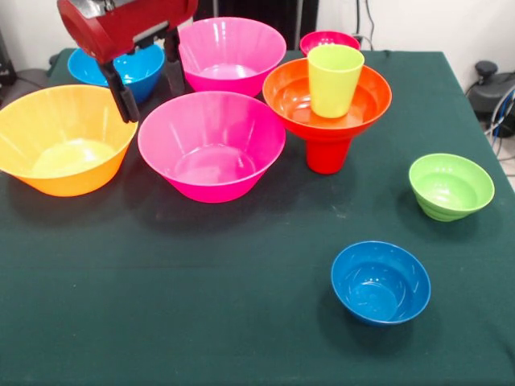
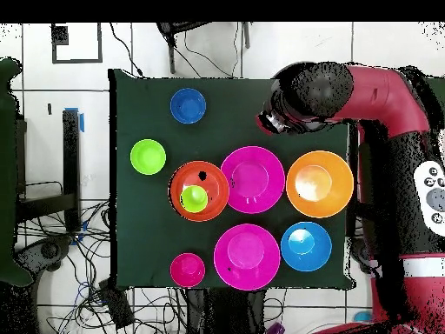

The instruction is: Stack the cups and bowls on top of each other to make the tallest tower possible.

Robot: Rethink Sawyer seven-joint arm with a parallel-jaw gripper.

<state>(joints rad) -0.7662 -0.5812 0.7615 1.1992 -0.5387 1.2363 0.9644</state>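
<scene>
The tower (image 1: 327, 121) stands right of centre: a red cup (image 1: 327, 154) as base, a wide red-orange bowl (image 1: 286, 95) on it, and a lime-green cup (image 1: 334, 80) upright in that bowl. It also shows in the overhead view (image 2: 213, 178). My gripper (image 1: 147, 87) hangs open and empty at the upper left, raised over the table in front of the yellow-orange bowl (image 1: 64, 141) and the near pink bowl (image 1: 211, 145). The second pink bowl (image 1: 231, 55) and the mid-sized blue bowl (image 1: 137, 71) lie behind it.
A small green bowl (image 1: 451, 186) and a small blue bowl (image 1: 380, 281) sit apart at the front right. A small deep-pink bowl (image 1: 328, 38) is at the back behind the tower. The red arm (image 2: 382, 96) reaches over the table's edge.
</scene>
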